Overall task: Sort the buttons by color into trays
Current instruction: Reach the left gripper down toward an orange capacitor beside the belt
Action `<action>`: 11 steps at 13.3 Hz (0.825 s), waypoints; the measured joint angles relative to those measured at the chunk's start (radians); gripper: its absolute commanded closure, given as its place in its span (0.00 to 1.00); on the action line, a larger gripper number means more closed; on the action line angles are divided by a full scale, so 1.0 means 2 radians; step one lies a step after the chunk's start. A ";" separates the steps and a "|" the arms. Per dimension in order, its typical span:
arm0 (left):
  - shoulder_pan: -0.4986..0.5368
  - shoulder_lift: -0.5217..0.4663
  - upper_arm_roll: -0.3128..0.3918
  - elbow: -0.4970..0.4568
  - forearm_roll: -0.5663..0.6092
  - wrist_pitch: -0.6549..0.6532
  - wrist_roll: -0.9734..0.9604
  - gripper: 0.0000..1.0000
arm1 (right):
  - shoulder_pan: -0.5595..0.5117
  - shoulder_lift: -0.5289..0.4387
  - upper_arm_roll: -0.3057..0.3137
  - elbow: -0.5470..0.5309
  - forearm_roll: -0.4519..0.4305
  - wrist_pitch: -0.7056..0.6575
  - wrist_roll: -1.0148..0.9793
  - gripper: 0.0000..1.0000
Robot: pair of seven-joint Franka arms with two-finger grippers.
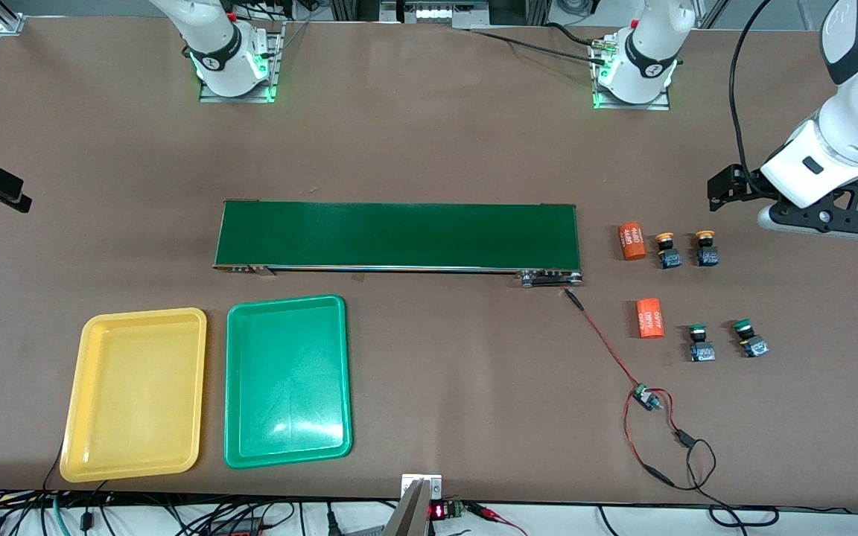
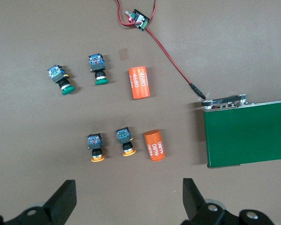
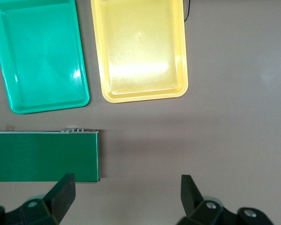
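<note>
Four buttons sit on the counter (image 1: 429, 149) at the left arm's end, just past the end of the conveyor belt (image 1: 398, 235). The two yellow-orange ones – first yellow button (image 1: 667, 251) and second yellow button (image 1: 706, 248) – stand side by side in the row farther from the front camera. The two green ones, first green button (image 1: 699, 342) and second green button (image 1: 749, 337), make a row nearer to that camera. All four lie apart from one another, none of them in a tray.

Each row has an orange cylinder with white numbers at its belt end: the upper cylinder (image 1: 631, 240) beside the yellow pair, the lower cylinder (image 1: 650, 318) beside the green pair.

The yellow tray (image 1: 86, 402) and the green tray (image 1: 243, 387) lie side by side toward the right arm's end of the counter, nearer to the front camera than the belt, the green one closer to the middle. Both hold nothing.

A red-and-black wire (image 1: 608, 350) runs from the belt's end toward the front camera, past a small circuit board (image 1: 646, 397).

The left tool (image 2: 129, 199) hangs over bare counter close to the yellow buttons – its fingers spread wide, holding nothing. The right tool (image 3: 126, 197) hovers over bare counter off the other end of the belt, likewise wide open and gripping nothing.
</note>
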 measured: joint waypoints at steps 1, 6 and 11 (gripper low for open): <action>0.000 0.001 0.000 0.000 0.000 0.000 0.000 0.00 | 0.000 0.000 0.000 -0.001 0.000 0.000 0.000 0.00; 0.000 0.029 0.000 0.025 0.000 -0.011 0.000 0.00 | -0.002 0.003 -0.002 -0.004 0.000 0.004 0.001 0.00; 0.000 0.090 0.000 0.044 0.000 -0.015 0.000 0.00 | -0.004 0.007 -0.004 -0.004 0.000 0.023 0.001 0.00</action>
